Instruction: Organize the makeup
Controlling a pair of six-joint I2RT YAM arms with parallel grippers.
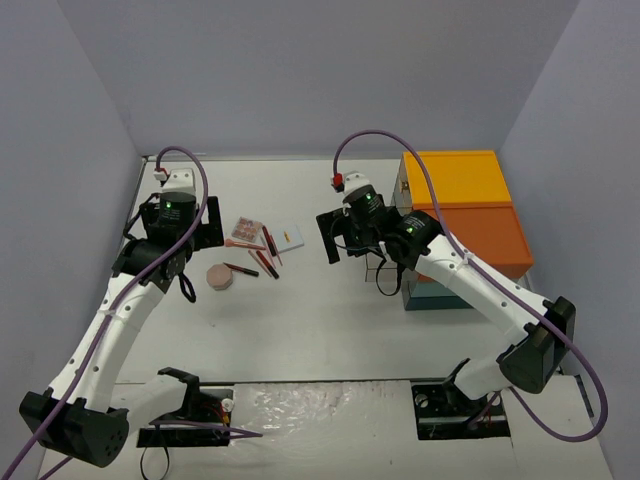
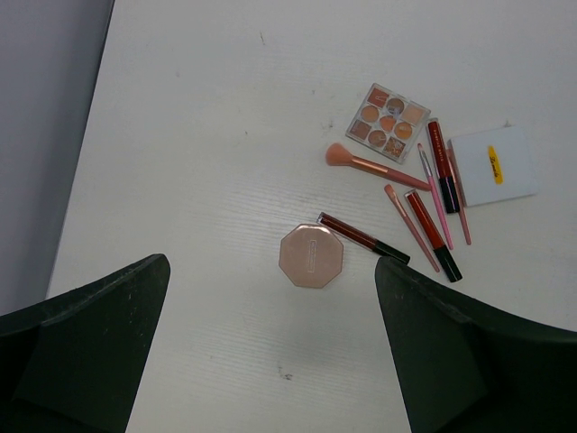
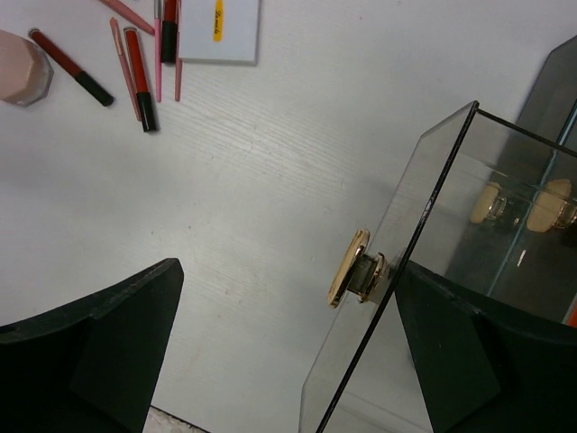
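The makeup lies in a loose cluster on the white table. It includes a pink octagonal compact [image 2: 311, 256] [image 1: 219, 277], a pink-squared palette [image 2: 389, 120], a pink brush [image 2: 365, 164], red tubes [image 2: 442, 167], thin pink pencils [image 2: 410, 225] and a white card [image 2: 494, 165] [image 3: 219, 27]. My left gripper [image 2: 270, 361] [image 1: 200, 228] is open and empty, hovering just near of the compact. My right gripper [image 3: 288, 352] [image 1: 350, 240] is open, with the gold knob [image 3: 353, 268] of a clear drawer between its fingers, close to the right one.
A large orange box [image 1: 470, 210] with a teal base [image 1: 435, 295] stands at the right. The clear drawer is pulled out from it toward the table's middle. Two more gold knobs [image 3: 491, 203] show behind the drawer. Grey walls enclose the table.
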